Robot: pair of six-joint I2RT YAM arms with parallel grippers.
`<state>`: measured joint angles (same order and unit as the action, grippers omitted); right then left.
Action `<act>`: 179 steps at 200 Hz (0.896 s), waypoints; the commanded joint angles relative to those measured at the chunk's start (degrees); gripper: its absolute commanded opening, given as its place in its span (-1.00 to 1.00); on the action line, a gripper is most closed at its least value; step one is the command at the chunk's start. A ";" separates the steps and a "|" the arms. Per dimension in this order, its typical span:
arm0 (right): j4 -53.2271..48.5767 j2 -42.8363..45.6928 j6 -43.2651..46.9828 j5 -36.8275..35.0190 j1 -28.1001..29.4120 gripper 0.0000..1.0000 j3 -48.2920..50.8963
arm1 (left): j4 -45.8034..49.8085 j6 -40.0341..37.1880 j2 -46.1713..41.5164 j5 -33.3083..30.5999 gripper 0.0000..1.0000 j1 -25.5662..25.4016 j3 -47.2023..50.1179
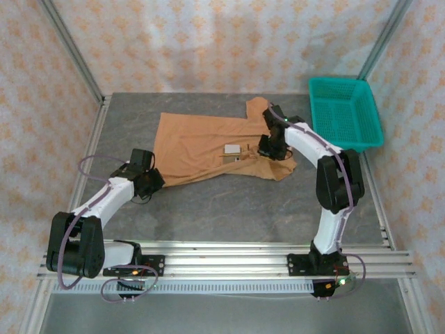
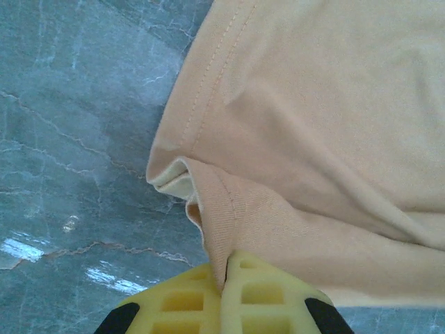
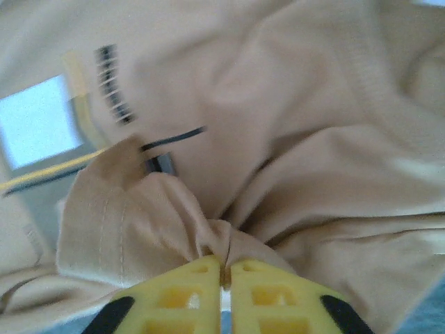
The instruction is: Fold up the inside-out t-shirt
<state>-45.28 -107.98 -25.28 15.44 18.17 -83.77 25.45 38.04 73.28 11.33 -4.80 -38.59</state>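
Observation:
The inside-out t-shirt (image 1: 198, 142) is a tan cloth lying mostly flat at the middle of the grey table, with a small white label (image 1: 232, 149) on it. My left gripper (image 1: 154, 182) sits at the shirt's near-left corner. In the left wrist view its yellow fingers (image 2: 226, 270) are shut on a fold of the hem (image 2: 222, 209). My right gripper (image 1: 268, 147) is moving at the bunched right side of the shirt. There the jaws (image 3: 224, 270) pinch a gathered ridge of cloth (image 3: 229, 240), with the label (image 3: 38, 122) up to the left.
A teal plastic basket (image 1: 345, 111) stands at the table's far right corner. Patterned walls and metal posts ring the table. Bare marbled table surface (image 1: 229, 209) lies between the shirt and the arm bases.

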 commanded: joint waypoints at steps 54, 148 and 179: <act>-1.18 5.70 0.27 -5.09 5.58 -0.17 -0.09 | -0.84 -0.91 -0.41 -0.60 -1.00 -0.61 0.97; -8.82 -16.26 7.64 -5.48 7.32 0.04 -19.42 | 1.85 -1.87 -5.16 -2.03 -1.00 -0.53 2.55; -11.96 -15.38 8.02 -8.52 7.24 -0.87 -22.14 | 1.92 -2.09 -4.94 -2.02 -1.00 -0.52 2.23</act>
<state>-51.51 -125.23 -18.52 10.22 25.45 -101.78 25.71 37.39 68.82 11.27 -4.91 -36.91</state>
